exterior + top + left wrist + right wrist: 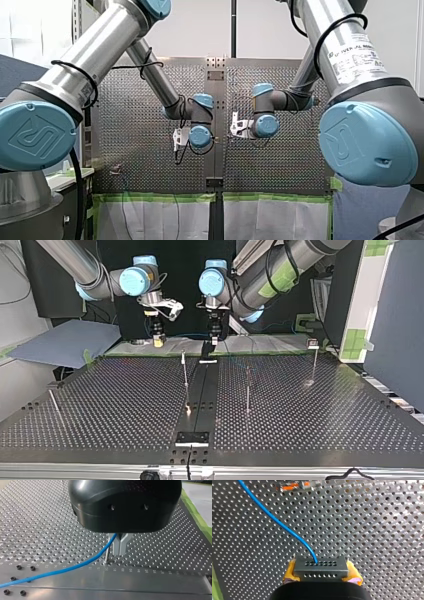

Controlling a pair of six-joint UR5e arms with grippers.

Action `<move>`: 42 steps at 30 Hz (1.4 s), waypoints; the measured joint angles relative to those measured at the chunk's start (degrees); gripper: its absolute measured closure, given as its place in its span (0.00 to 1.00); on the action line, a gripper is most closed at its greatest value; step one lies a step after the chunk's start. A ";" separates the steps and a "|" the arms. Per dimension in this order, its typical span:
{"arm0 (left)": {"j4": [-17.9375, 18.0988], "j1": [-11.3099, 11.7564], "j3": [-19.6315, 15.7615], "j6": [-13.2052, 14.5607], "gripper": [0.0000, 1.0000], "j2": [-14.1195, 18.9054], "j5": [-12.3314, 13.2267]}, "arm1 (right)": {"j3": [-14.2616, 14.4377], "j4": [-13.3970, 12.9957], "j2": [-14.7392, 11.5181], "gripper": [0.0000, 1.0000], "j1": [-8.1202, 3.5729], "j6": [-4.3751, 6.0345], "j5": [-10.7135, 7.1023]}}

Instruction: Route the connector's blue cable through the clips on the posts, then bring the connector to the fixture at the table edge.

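The perforated metal table (125, 405) fills the top view, dark wall and cloth behind it. At the table's edge farthest from the arms, mid-edge, sits a black plate (191, 438), possibly the fixture, though I cannot tell for sure. Further in, thin posts (247, 387) stand upright and well apart across the middle of the table; their clips are too small to make out, and no cable seems to run through any of them. Near the edge on the arms' side, both arms hang low. My left gripper (119, 551) has its metal fingers pinched narrowly on the blue cable (62, 571), which trails away over the table, with one post base just beside the fingers. My right gripper (158, 341) holds the connector (320, 567), a grey block with rows of holes, clamped between yellow pads (290, 573), the cable leaving its face. Judging by this, routing has barely begun. The next move calls for lifting the gripped stretch to clip height and easing it sideways into the nearest clip while my right arm gives slack.
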 joint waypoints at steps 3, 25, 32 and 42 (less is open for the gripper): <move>0.02 -0.05 0.04 0.02 0.98 -0.01 -0.05 | 0.01 -0.57 0.01 1.00 -0.67 0.00 -0.04; -0.22 -0.32 2.26 -0.62 0.98 -1.88 2.06 | 0.03 -1.53 0.62 1.00 -4.51 0.58 -1.67; -0.31 -0.45 3.56 -1.35 0.98 -3.05 1.95 | 0.03 -1.65 0.92 1.00 -5.45 0.61 -2.34; -0.78 -0.12 4.80 -1.42 0.98 -3.10 1.93 | -0.26 -2.17 1.06 1.00 -7.44 0.88 -3.46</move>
